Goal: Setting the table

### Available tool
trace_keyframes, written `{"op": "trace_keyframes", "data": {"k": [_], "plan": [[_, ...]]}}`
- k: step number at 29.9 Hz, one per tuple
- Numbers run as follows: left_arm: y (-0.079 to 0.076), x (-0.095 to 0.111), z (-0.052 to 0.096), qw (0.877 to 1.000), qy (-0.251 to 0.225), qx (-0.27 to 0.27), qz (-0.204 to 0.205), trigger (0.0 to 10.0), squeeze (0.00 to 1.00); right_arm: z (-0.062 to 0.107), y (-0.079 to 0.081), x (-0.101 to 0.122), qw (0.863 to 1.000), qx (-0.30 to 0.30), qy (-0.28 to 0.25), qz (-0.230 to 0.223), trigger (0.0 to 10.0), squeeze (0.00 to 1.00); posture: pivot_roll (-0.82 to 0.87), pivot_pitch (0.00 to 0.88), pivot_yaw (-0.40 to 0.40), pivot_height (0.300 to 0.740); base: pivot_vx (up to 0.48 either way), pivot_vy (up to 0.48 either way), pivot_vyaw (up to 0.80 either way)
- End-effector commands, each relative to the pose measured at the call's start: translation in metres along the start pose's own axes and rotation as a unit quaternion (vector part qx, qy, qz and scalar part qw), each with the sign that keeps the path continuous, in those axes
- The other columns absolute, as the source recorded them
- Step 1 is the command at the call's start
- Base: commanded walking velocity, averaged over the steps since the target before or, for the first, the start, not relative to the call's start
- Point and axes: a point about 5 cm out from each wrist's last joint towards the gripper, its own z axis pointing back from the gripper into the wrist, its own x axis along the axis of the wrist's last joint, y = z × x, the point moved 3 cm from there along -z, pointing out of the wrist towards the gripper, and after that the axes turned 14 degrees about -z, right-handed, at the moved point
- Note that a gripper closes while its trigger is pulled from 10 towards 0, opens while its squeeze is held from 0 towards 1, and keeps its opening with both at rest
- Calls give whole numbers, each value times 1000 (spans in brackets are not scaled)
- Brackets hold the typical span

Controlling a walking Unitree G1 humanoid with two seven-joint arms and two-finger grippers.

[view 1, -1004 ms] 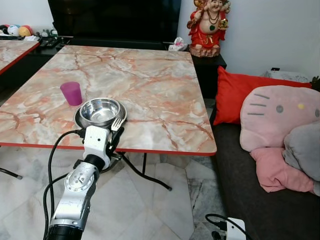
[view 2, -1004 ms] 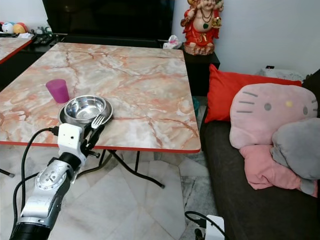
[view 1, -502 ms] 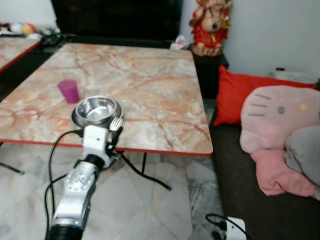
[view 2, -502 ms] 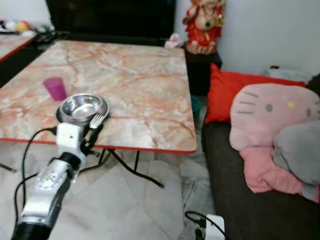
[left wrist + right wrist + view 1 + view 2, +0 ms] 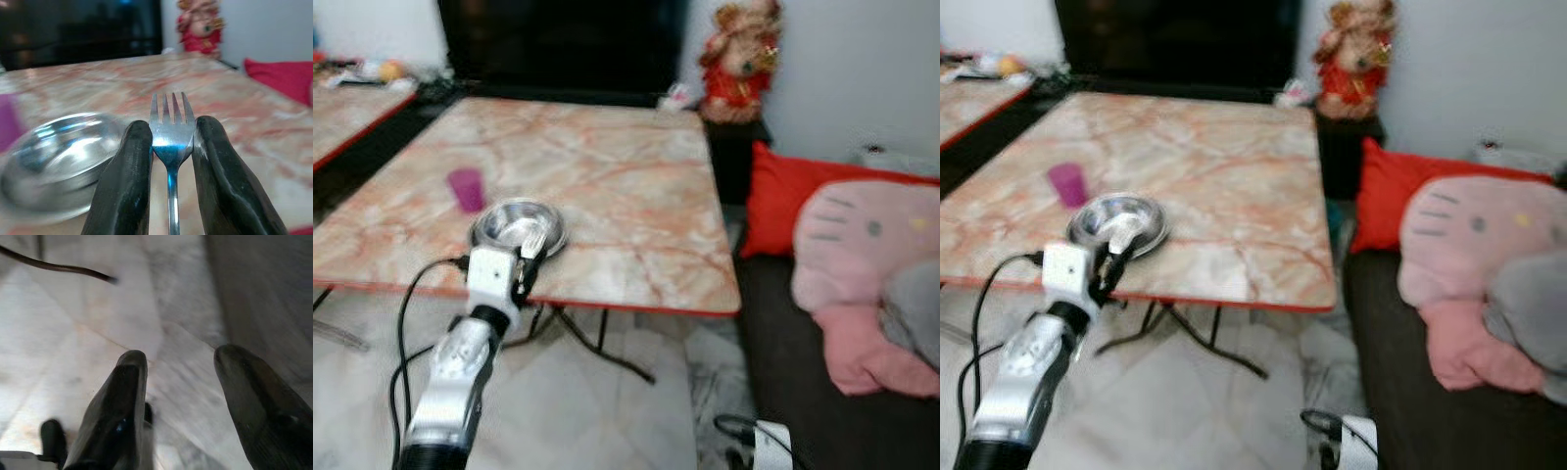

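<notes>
My left gripper (image 5: 170, 134) is shut on a steel fork (image 5: 170, 122), tines pointing up and forward. In the eye views the left gripper (image 5: 530, 262) hovers at the near edge of the marble table (image 5: 626, 186), just in front of a steel bowl (image 5: 517, 225) that rests on a dark plate. A purple cup (image 5: 466, 189) stands behind and to the left of the bowl. My right gripper (image 5: 181, 364) hangs open over the tiled floor, nothing between its fingers (image 5: 120, 401).
A dark sofa with a red cushion (image 5: 803, 196) and pink plush pillows (image 5: 867, 255) runs along the right. A red figurine (image 5: 741, 64) stands on a dark cabinet behind the table. A second marble table (image 5: 352, 108) sits at far left. The cable and white box (image 5: 769, 446) above the floor are part of my right gripper.
The whole picture has shifted and blurred, so the camera moved. The left gripper still holds the fork at the table's near edge by the bowl.
</notes>
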Motion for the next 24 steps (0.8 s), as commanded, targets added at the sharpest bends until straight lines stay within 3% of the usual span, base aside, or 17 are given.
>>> {"op": "trace_keyframes", "data": {"k": [1,18,24], "plan": [[0,3,-1,1000,-4,-3,2,10000,0,-2,2,7,1000,1,-8,2,10000,0,95,0,-70,740,371,0,0],[0,3,-1,1000,-3,-2,0,10000,0,-2,2,6,1000,2,-4,2,10000,0,96,0,-72,740,376,0,0],[-4,2,-1,1000,0,-13,3,10000,0,-2,2,7,1000,4,-6,4,10000,0,96,0,-72,740,178,0,-380]]}}
